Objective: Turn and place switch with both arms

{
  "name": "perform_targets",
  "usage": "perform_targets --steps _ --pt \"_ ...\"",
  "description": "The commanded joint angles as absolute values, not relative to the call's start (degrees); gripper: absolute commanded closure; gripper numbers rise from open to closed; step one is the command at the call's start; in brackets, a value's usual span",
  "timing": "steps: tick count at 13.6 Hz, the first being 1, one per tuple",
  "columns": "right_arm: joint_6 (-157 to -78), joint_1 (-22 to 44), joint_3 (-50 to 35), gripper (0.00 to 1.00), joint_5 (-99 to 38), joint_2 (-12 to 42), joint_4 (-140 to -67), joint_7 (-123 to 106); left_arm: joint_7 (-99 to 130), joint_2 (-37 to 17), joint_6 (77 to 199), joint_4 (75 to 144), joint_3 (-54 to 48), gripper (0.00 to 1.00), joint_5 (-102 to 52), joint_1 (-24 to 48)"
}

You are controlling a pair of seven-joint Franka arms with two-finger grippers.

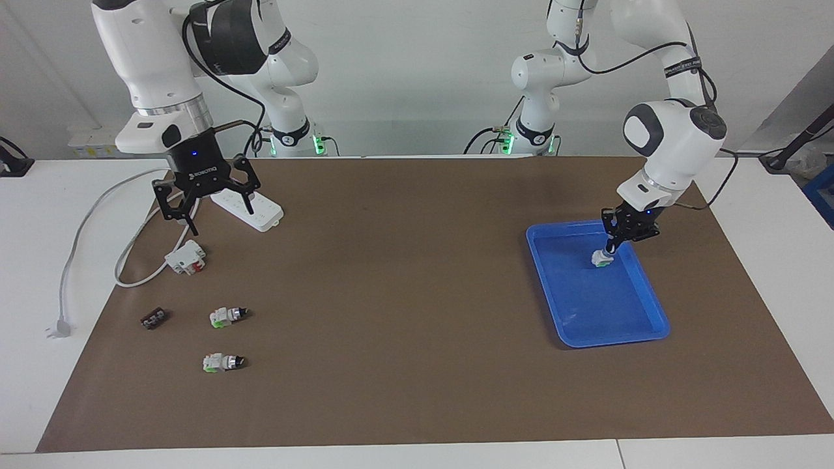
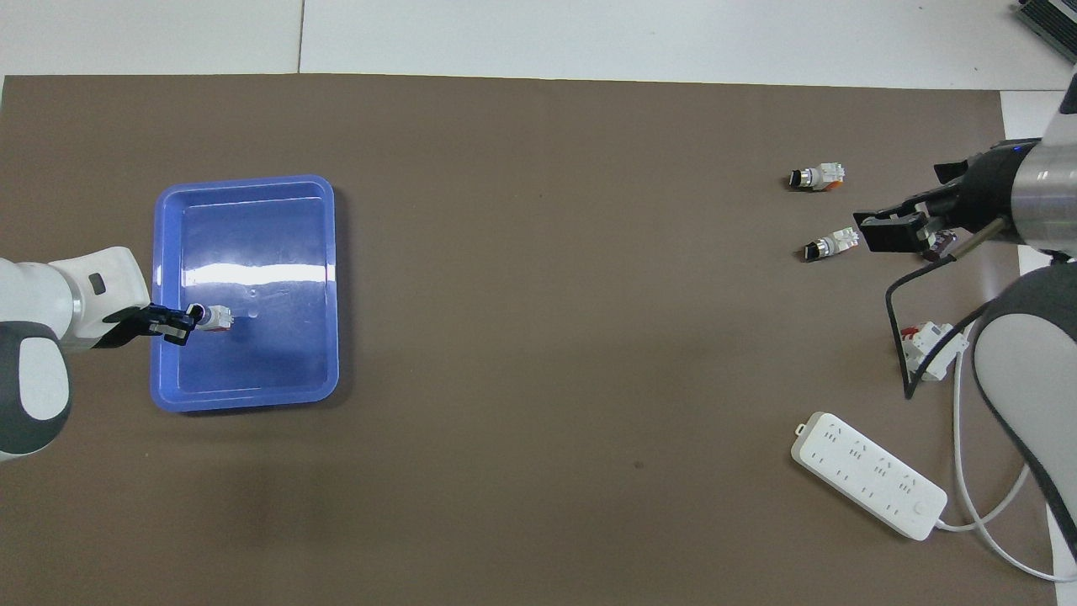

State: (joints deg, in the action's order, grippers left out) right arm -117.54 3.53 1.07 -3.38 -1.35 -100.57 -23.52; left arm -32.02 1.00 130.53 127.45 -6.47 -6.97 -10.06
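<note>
A switch — white body, green block, silver collar — hangs low over the blue tray, pinched at its knob end by the left gripper, whose fingertips are clamped tight on it. Whether the switch's body touches the tray floor cannot be told. In the overhead view the switch sits over the part of the tray nearer the robots, with the left gripper reaching in across the tray's rim at the left arm's end of the table.

At the right arm's end, the right gripper hangs in the air with its fingers spread wide and holding nothing — over the mat well away from the white power strip and farther from the robots than the white-and-red block. Farther from the robots than that block lie two more switches on the brown mat, well apart from the tray, with a small flat black piece beside them. The strip's white cable loops off the mat onto the white table.
</note>
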Motion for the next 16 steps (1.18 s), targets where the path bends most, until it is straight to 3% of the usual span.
perform_targets --steps 1,4,7,12,16 --pt "-117.4 3.3 1.4 0.0 -2.1 -0.7 -99.7 -11.1 -31.2 2.5 129.5 128.1 -6.9 1.0 -5.1 -10.7" --pt "-112.9 3.3 2.2 0.0 -1.9 -0.9 -98.4 -2.9 -31.1 2.2 129.3 127.2 -6.9 0.65 -5.1 -10.8" --pt "-103.6 2.6 2.6 0.0 -0.4 -0.4 -93.9 1.7 -29.9 1.7 128.1 125.0 -6.9 0.55 -5.1 -10.7" --pt "-91.4 2.9 2.6 0.0 0.9 -0.4 -89.0 11.1 -25.3 -1.7 119.7 115.5 -6.9 0.54 -4.9 -9.8" --pt "-89.8 3.3 2.5 0.0 0.6 0.1 -87.7 11.7 -22.1 -5.1 108.7 103.8 -6.9 0.54 -4.2 -8.6"
